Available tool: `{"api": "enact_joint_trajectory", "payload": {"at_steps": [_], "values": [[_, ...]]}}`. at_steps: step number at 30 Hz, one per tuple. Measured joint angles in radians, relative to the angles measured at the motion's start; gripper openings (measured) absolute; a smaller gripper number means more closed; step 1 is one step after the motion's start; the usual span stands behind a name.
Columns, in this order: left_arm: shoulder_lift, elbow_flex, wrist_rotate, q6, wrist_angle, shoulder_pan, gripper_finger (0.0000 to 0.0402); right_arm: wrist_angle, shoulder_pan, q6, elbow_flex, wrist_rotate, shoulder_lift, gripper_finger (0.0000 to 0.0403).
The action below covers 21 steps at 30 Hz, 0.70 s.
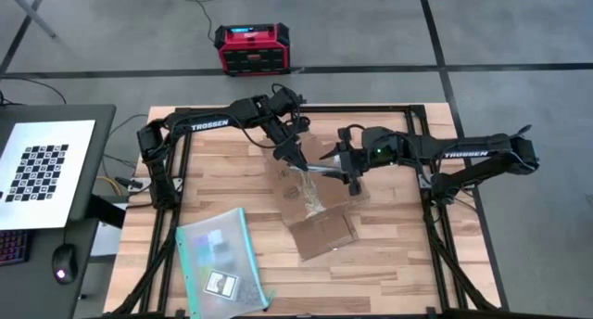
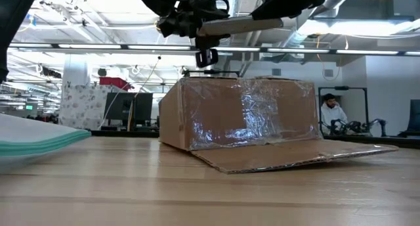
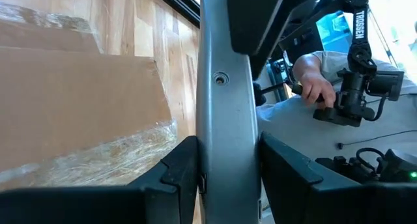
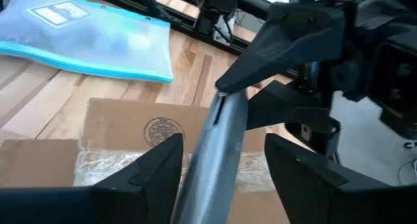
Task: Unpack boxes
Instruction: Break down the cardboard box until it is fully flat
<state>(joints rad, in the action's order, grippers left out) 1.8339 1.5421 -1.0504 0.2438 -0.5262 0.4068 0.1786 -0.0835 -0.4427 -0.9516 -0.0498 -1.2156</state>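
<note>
The brown cardboard box (image 1: 310,197) stands mid-table, with shiny tape on its walls (image 2: 249,114). One flap (image 1: 321,236) lies flat on the wood toward the near edge. Above the box my left gripper (image 1: 295,159) is shut on a long grey metal bar (image 1: 324,172). The bar runs nearly level over the box top (image 2: 239,25). My right gripper (image 4: 221,152) is open at the bar's other end. Its fingers stand on either side of the bar with a gap on each side. My left gripper pinches the grey bar near one end (image 3: 225,165) between its two fingers. The bar runs on forward along the fingers, which slant down from the table's far left. The bar is held clear above the box, close to level, its free end toward my right gripper.
A clear teal-edged pouch (image 1: 218,263) lies at the near left of the table. A red and black case (image 1: 250,48) sits on the floor beyond the far edge. A checkerboard panel (image 1: 42,171) is left of the table. A person (image 2: 331,111) sits in the room behind.
</note>
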Motion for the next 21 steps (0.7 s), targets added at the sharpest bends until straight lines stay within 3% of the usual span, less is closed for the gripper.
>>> {"api": "enact_joint_trajectory", "payload": {"at_steps": [4,10,14,18,21], "values": [[0.0,0.002,-0.011,-0.003,0.006,0.003,0.0115,0.003,0.029,0.005,0.002,0.009,-0.002,0.0217],[0.0,0.002,0.0,-0.001,0.005,0.009,0.0115,0.039,0.029,0.029,0.002,0.136,-0.001,0.0206],[0.0,0.002,0.004,0.0,0.004,0.009,0.0115,0.032,0.009,0.027,0.002,0.136,-0.01,0.0193],[0.0,0.002,-0.005,-0.001,0.004,0.009,0.0115,0.007,0.012,0.008,0.002,0.133,-0.01,0.0153],[0.0,0.002,-0.003,0.002,0.002,0.01,0.0115,0.02,0.012,-0.007,0.002,0.132,-0.01,0.0093]]}}
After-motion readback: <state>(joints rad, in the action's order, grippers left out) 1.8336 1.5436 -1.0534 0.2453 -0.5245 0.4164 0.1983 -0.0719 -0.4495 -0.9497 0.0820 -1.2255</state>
